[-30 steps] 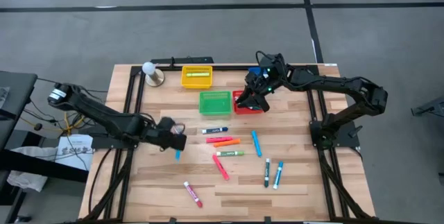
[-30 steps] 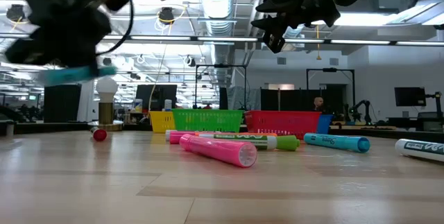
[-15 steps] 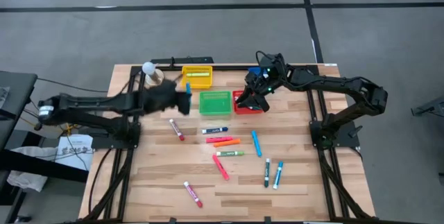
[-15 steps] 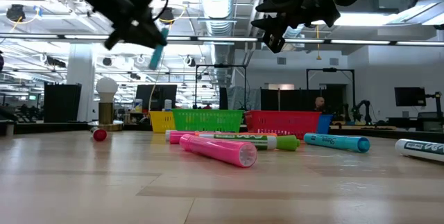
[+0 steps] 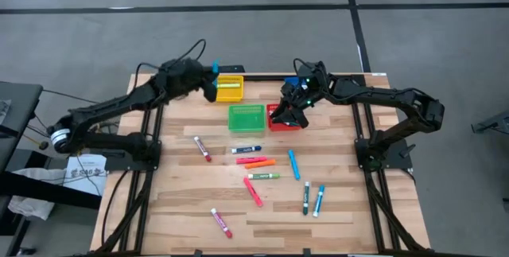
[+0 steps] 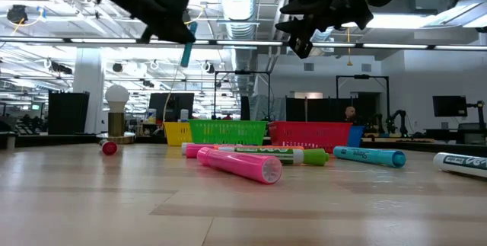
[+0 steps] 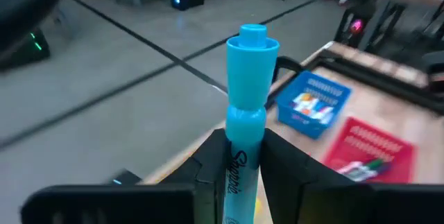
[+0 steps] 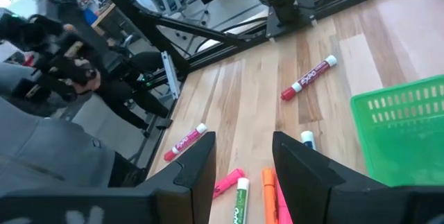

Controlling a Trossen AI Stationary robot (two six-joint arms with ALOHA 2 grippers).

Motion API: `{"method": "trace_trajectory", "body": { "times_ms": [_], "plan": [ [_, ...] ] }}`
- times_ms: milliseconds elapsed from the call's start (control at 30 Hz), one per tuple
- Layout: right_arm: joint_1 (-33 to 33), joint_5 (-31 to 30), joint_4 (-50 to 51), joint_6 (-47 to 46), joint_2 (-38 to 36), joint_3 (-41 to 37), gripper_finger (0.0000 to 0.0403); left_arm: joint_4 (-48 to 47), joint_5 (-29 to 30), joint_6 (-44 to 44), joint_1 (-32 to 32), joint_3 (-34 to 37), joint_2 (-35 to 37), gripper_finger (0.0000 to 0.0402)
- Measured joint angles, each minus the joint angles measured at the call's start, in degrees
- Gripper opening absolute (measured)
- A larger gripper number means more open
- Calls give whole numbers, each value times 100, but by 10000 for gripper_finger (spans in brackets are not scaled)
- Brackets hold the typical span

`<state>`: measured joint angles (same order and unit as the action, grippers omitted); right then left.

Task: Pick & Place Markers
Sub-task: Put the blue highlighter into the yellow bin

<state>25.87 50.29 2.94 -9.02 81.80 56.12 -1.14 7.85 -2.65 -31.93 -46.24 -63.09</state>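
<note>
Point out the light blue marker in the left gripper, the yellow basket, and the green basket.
light blue marker (image 7: 246, 92), left wrist view, on its barrel just below the cap.
left gripper (image 5: 208, 82), high view, at its fingertips.
yellow basket (image 5: 226, 95), high view, on its near rim.
green basket (image 5: 246, 127), high view, on its near rim.

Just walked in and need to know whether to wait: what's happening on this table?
The robot is sorting markers into small baskets. The left gripper holds a light blue marker in the air by the yellow basket at the table's far edge. The right gripper hangs empty above the red basket, fingers apart. Around ten markers lie loose on the wood, so there is plenty left.
</note>
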Motion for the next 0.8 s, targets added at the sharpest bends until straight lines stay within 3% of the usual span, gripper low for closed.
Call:
{"method": "trace_trajectory", "body": {
  "times_ms": [433, 633, 800],
  "plan": [
    [2, -423, -79, -262, 0, 0, 131, -646, -27, 2857, -414, -1760, -2062, 66],
    [2, -427, -157, -262, 0, 0, 131, -948, 117, 4101, -596, -2069, -2765, 66],
    [2, -436, -168, -244, 0, 0, 131, -1088, 80, 4535, -621, -2094, -3188, 66]
  ]
}}
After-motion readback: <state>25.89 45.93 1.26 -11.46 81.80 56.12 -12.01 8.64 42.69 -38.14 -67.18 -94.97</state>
